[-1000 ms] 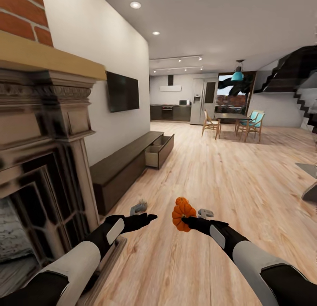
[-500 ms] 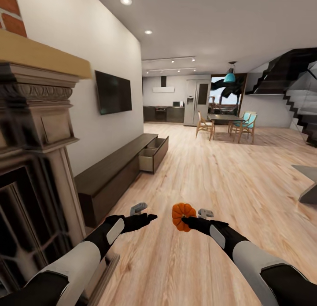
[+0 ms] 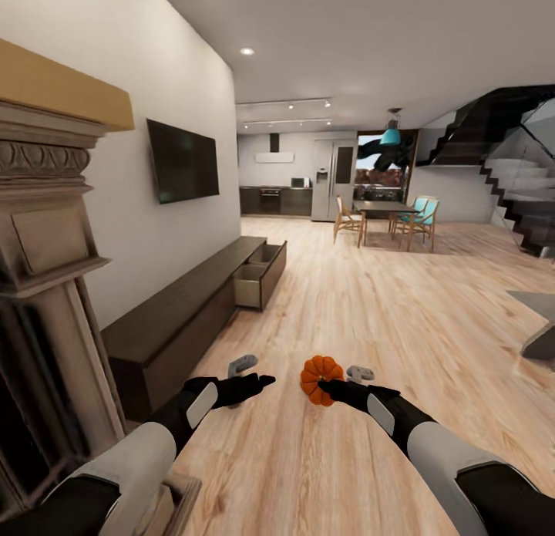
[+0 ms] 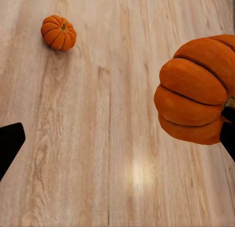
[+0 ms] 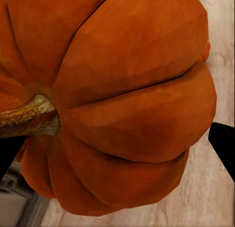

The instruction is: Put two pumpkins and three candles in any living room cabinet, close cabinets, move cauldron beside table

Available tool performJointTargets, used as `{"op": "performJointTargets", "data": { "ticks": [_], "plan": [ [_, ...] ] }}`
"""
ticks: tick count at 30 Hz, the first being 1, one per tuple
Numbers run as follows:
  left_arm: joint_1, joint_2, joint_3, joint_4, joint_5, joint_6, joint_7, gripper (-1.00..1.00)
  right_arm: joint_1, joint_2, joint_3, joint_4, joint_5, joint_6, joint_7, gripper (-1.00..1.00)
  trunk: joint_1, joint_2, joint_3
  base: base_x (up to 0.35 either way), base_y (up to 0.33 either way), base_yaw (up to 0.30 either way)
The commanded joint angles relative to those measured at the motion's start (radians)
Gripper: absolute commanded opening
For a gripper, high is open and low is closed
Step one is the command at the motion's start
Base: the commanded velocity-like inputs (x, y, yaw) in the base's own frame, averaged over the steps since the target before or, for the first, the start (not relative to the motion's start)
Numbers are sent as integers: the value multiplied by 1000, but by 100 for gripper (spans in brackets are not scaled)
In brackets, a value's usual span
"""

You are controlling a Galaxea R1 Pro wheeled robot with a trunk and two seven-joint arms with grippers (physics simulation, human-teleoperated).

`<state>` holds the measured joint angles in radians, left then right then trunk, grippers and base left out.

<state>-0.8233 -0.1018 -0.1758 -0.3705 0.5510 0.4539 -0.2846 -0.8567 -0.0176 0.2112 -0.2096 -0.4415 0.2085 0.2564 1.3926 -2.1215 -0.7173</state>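
A pumpkin (image 3: 320, 377) sits clamped in the right gripper (image 3: 322, 384); the cabinet's (image 3: 185, 308) far drawers gape, contents unseen.

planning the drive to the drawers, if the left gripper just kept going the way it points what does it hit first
Probably nothing soon: the empty left gripper points over wood floor with a small pumpkin on it. The cabinet lies off to its left, though depth is hard to judge.

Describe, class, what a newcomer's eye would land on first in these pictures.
First the bright orange pumpkin gripped in the right hand, held above the pale wood floor. Next, a second pumpkin lying on the floor alone. Then the long dark cabinet along the left wall, its far drawer open.
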Motion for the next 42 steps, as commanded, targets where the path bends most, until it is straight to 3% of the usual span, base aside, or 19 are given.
{"op": "performJointTargets", "data": {
  "ticks": [1, 8, 17, 29, 42],
  "plan": [
    [0, 1, -4, -1, 4, 3, 0, 100, -1, -1, 5, -2, -13, 5, 0, -100, 0, 0, 0, 301, 54, -274],
    [0, 1, -4, -1, 4, 3, 1, 100, -1, -1, 5, -2, -13, 5, 0, -100, 0, 0, 5, 301, 5, -232],
    [0, 0, -4, -1, 5, 3, 1, 100, -1, -1, 6, -2, -12, 5, 0, -100, 0, 0, 5, 289, 0, -23],
    [0, 1, -4, -1, 4, 2, 2, 100, -1, -1, 7, -2, -11, 5, 0, -100, 0, 0, 5, 55, 0, 0],
    [0, 1, -4, -1, 4, 2, 2, 100, -1, -1, 7, -2, -11, 5, 0, -100, 0, 0, 11, 307, 0, -112]
  ]
}}
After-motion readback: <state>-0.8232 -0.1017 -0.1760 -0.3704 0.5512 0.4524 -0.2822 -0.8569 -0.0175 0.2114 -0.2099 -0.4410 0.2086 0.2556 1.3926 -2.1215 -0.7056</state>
